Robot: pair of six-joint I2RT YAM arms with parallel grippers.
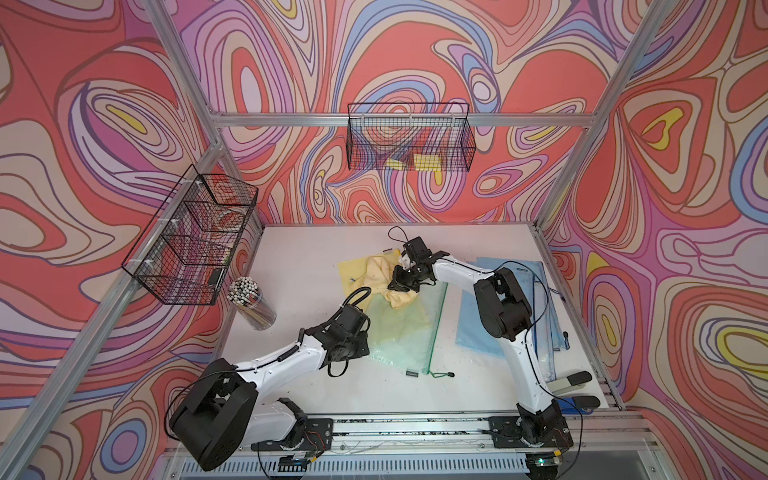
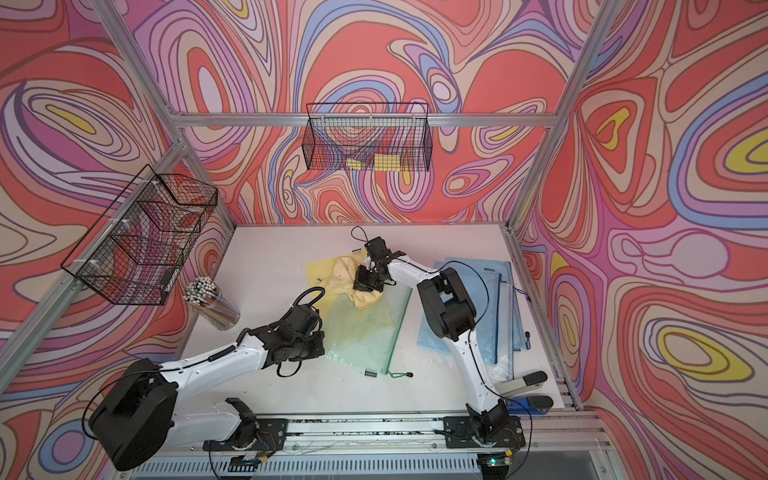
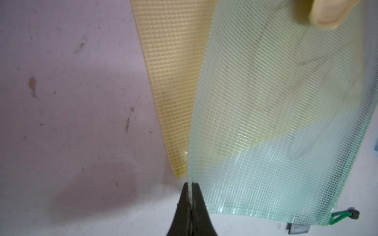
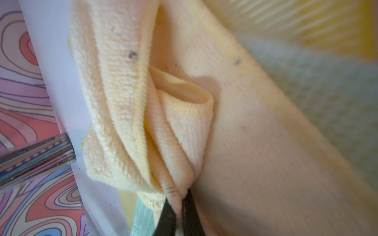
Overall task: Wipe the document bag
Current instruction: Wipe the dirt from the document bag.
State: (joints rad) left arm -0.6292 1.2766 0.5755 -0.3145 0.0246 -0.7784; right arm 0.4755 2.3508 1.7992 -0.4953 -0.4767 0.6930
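Observation:
A translucent green mesh document bag lies mid-table in both top views, partly over a yellow mesh bag. My left gripper is shut on the green bag's near-left edge, which bends up between the fingers. My right gripper is shut on a bunched pale yellow cloth. The cloth rests on the far end of the green bag, and some of it trails back over the yellow bag.
Blue document bags lie stacked at the right under my right arm. A clear jar of pencils leans at the left. Wire baskets hang on the left frame and on the back wall. The green zip pull lies near the front.

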